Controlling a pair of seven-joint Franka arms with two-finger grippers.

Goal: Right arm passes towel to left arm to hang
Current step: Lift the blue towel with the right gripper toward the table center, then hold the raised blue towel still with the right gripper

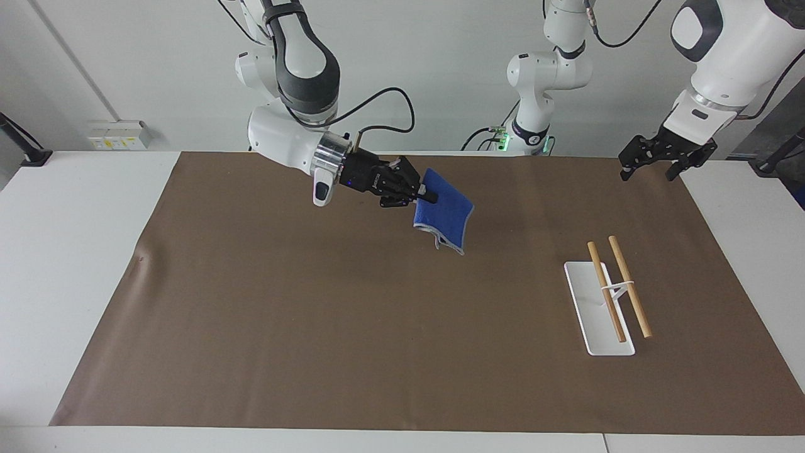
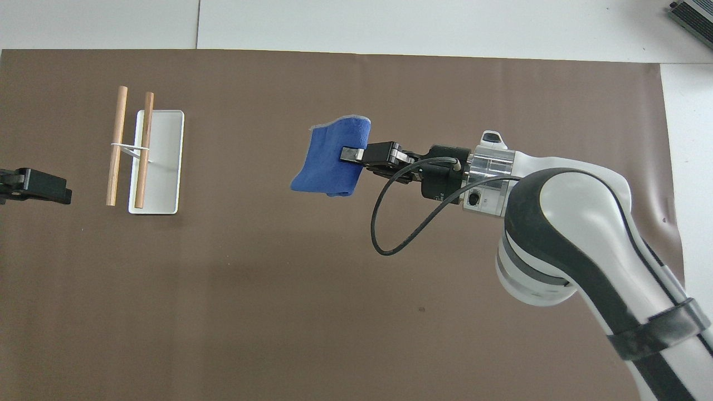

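Note:
My right gripper (image 1: 426,195) is shut on one edge of the blue towel (image 1: 444,216) and holds it in the air over the middle of the brown mat; the towel hangs down from the fingers. In the overhead view the right gripper (image 2: 352,154) points toward the left arm's end, with the towel (image 2: 327,165) draped from it. My left gripper (image 1: 654,163) waits open and empty, raised over the mat's edge at its own end, well apart from the towel. Only its tip (image 2: 34,186) shows in the overhead view.
A rack with a white base (image 1: 588,314) and two raised wooden rods (image 1: 629,286) stands on the mat (image 1: 314,327) toward the left arm's end, between towel and left gripper. It also shows in the overhead view (image 2: 167,167). A black cable (image 2: 390,223) loops from the right wrist.

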